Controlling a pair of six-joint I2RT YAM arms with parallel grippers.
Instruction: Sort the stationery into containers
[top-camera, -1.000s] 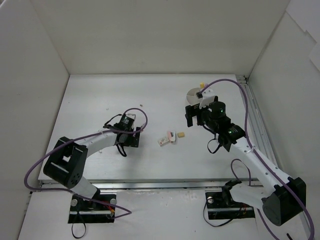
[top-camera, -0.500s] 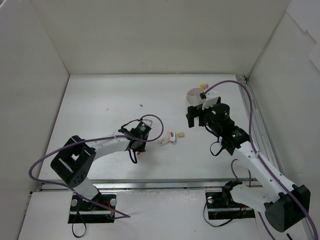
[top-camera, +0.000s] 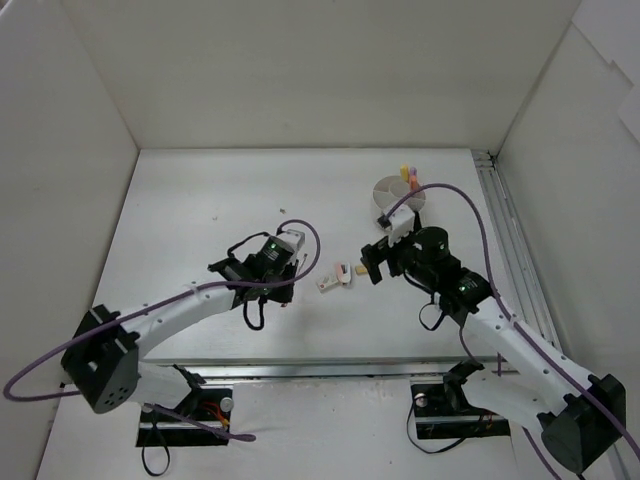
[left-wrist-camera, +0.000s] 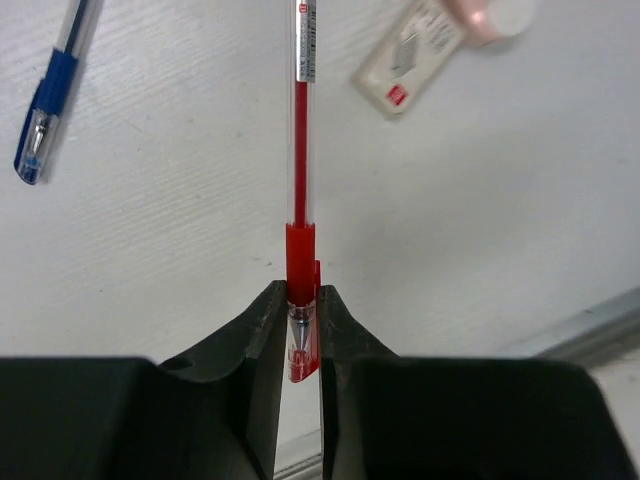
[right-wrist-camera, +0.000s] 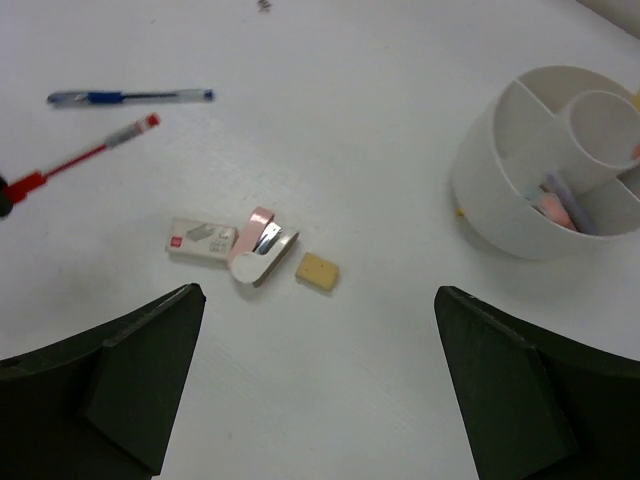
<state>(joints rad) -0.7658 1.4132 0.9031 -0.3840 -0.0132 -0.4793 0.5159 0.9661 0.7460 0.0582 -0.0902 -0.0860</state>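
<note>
the left gripper (left-wrist-camera: 298, 305) now has its jaws pressed together on the capped end of the red pen (left-wrist-camera: 301, 150). a second ago they stood wide, so the grip is new. the pen's clear barrel runs straight out ahead of the fingers, low over the table (left-wrist-camera: 150, 250); it has left the surface. the blue pen (left-wrist-camera: 45, 110) lies apart to one side, untouched, and a small white box (left-wrist-camera: 410, 60) sits farther ahead.

the right gripper (right-wrist-camera: 320, 330) hangs with its jaws fully apart and nothing between them. it has drawn back from the white dish (right-wrist-camera: 500, 200) and looks down on the pink stapler (right-wrist-camera: 258, 250) and the tan eraser (right-wrist-camera: 317, 270) beside it.

the dish stands well apart from the held pen, with a few coloured pieces already in its compartments. with the pinch made, the pen is lifted and seems ready to be carried across to the dish. held this near one end, it may tip or swing on the way.
</note>
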